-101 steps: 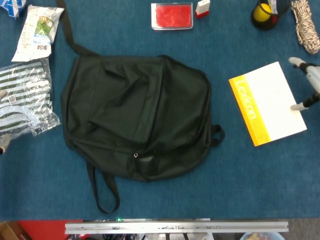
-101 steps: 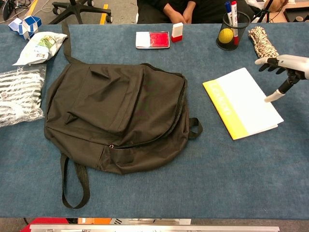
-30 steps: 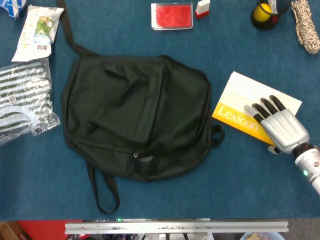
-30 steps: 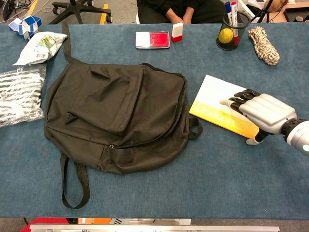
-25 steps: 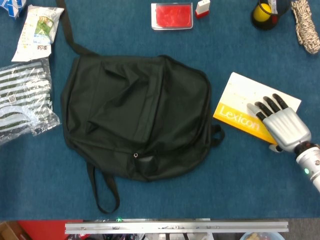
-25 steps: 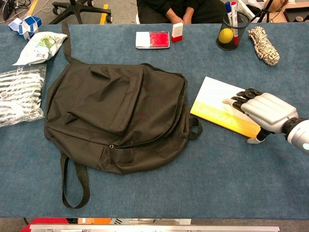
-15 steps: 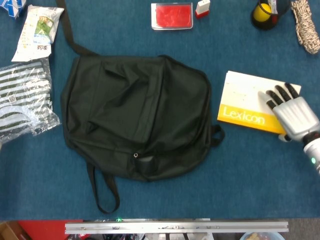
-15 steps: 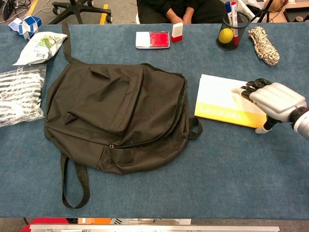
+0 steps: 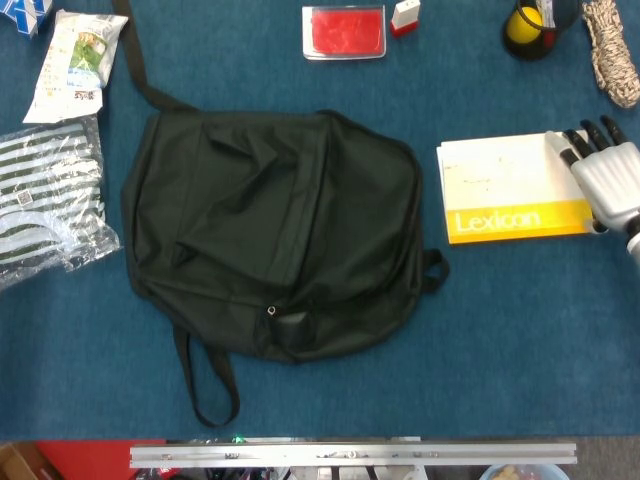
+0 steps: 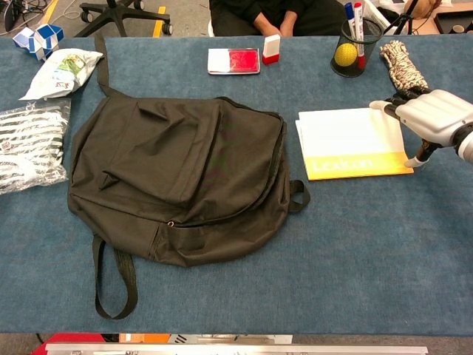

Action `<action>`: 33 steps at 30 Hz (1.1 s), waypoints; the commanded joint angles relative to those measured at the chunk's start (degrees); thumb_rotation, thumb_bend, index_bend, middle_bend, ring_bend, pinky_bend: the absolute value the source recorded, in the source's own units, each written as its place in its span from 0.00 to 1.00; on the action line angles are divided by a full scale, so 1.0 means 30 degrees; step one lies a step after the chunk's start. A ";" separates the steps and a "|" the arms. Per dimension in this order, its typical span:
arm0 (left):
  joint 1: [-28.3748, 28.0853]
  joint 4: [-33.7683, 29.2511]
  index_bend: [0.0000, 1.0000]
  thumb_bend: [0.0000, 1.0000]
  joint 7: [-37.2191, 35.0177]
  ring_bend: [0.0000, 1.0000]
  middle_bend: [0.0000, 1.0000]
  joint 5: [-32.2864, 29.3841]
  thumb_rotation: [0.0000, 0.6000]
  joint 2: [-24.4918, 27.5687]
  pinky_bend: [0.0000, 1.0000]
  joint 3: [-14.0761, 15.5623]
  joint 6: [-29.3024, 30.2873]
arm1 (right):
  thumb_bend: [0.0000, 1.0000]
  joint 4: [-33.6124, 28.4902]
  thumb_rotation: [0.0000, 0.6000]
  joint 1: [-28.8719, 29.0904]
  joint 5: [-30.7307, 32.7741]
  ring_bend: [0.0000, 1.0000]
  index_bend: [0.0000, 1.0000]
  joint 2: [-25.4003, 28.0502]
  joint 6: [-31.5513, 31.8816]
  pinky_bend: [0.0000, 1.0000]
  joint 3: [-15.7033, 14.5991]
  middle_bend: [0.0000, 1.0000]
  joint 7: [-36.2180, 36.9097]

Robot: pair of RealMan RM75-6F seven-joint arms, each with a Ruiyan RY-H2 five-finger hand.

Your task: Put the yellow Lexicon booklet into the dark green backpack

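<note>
Right hand [image 10: 432, 118] seemingly flat on booklet [image 10: 347, 142]

Blue-carpeted table [image 10: 355, 244]; office chair [image 10: 122, 15] behind.

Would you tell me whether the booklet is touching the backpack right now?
Apart. The head view shows a strip of blue table between the booklet and the backpack; the chest view shows the same gap.

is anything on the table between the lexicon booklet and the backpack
Nothing visible lies between them: only bare blue table separates the booklet from the backpack. The backpack does look zipped shut, lying flat, so no opening shows for the booklet. The right hand rests on the booklet's far right edge.
</note>
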 commanded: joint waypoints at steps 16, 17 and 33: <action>-0.0007 -0.0099 0.11 0.24 -0.0098 0.11 0.09 0.0163 1.00 -0.0021 0.07 0.0033 0.0008 | 0.14 -0.3934 1.00 0.0319 -0.1714 0.13 0.08 0.2026 -0.1830 0.22 -0.1141 0.25 0.2266; 0.0005 -0.0063 0.11 0.24 -0.0146 0.11 0.09 0.0118 1.00 -0.0017 0.07 0.0017 0.0017 | 0.14 -0.3853 1.00 0.0388 -0.1595 0.13 0.08 0.1925 -0.1904 0.22 -0.1095 0.25 0.2232; 0.0137 0.0280 0.11 0.24 -0.0635 0.11 0.09 -0.0185 1.00 0.0063 0.07 -0.0147 0.0157 | 0.15 -0.2342 1.00 0.1695 0.0990 0.13 0.08 0.0577 -0.3118 0.22 -0.0709 0.25 0.1229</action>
